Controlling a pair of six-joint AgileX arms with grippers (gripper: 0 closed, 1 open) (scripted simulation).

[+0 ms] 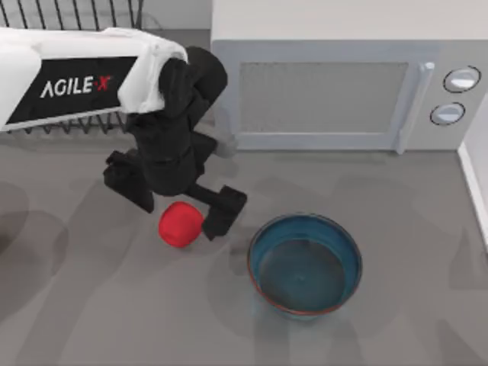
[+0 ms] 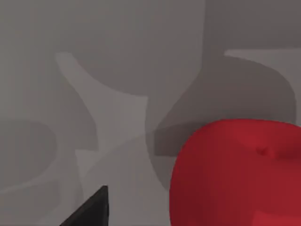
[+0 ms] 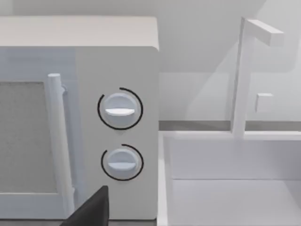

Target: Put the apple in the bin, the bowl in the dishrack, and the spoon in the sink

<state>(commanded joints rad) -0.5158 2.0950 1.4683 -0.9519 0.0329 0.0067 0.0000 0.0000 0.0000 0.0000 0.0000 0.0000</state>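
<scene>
My left claw (image 1: 177,207) hangs low over the tabletop (image 1: 91,320), fingers spread wide and holding nothing, with the apple (image 1: 181,224) sitting between them but slightly toward the near edge, so I judge a short shift that way should centre it before closing. This arm is plainly the nearer one. The bowl (image 1: 305,263) sits just to the right, apart from the apple; the dishrack (image 1: 72,19) is behind my arm, the microwave (image 1: 335,91) at the back. My right claw faces the microwave and sink (image 3: 225,188).

Top view: looks down at a slant on the table (image 1: 91,320).
Left wrist view: close above the apple (image 2: 235,174).
Right wrist view: faces the microwave (image 3: 117,70), shared with the top view.
</scene>
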